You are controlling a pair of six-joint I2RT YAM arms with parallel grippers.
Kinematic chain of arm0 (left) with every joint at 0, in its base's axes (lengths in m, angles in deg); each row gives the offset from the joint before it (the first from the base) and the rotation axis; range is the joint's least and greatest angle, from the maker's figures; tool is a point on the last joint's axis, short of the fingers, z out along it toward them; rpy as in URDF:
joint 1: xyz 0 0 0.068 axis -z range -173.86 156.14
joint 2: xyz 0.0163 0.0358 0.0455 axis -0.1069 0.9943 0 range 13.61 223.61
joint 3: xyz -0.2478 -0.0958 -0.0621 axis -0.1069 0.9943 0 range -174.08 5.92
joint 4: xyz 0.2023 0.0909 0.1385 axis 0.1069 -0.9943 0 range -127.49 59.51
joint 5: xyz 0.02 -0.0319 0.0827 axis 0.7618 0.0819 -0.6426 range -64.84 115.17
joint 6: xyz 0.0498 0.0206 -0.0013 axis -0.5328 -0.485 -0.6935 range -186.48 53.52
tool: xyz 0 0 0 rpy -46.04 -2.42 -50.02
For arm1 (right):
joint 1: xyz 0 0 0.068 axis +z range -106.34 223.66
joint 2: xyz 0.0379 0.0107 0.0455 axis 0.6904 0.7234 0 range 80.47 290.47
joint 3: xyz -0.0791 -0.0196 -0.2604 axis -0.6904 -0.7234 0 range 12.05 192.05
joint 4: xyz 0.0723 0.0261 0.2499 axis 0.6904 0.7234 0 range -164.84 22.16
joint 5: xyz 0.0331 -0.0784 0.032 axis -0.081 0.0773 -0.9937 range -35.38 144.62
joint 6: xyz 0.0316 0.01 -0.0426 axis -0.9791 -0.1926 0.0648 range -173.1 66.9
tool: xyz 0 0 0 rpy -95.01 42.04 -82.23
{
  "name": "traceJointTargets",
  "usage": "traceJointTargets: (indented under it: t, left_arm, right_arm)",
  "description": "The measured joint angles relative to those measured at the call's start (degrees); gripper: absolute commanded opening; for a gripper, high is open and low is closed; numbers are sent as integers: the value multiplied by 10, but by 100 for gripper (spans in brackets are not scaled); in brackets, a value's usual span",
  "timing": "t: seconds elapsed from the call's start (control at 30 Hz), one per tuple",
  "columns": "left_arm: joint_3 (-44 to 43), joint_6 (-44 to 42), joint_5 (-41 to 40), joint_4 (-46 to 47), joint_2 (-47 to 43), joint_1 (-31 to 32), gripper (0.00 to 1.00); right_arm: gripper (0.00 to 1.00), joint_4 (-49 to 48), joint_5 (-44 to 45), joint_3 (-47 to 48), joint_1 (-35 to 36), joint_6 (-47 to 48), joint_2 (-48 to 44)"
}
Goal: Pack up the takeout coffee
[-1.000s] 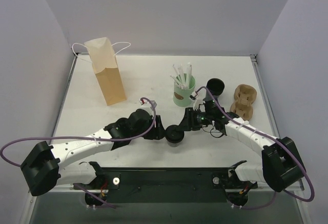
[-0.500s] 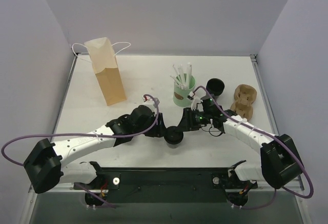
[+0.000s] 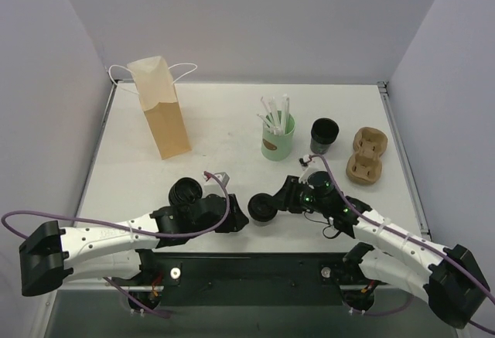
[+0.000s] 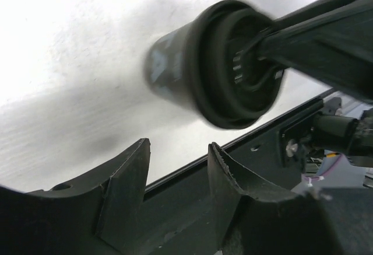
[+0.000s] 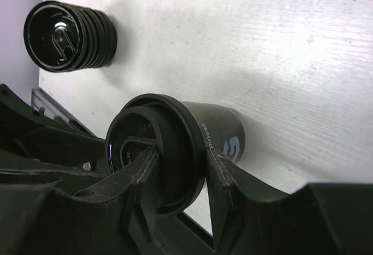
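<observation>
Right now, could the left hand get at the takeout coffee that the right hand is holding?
Probably yes. The left hand is open just beside the takeout coffee, with nothing between them; the right hand grips only the lid end, leaving the cup's body free.

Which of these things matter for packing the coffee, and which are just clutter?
For the job:
- coffee cup, lidded, gripped by the right end effector
- paper bag, likely where the cup goes
- cardboard carrier, possibly

Lying about:
- stack of lids
- green cup with straws
- open black cup
</observation>
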Motion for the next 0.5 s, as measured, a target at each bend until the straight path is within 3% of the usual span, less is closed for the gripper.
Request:
traceJointTargets:
  t: [0.17,0.5]
  left_arm:
    - [53,31,-16,25,-21,13,57]
    - [51,36,-27,142,17,13,58]
  right_arm:
    - [33,-7,56,-46,13,-46,-71]
    - [33,-11,103,-76,20,-92,-115]
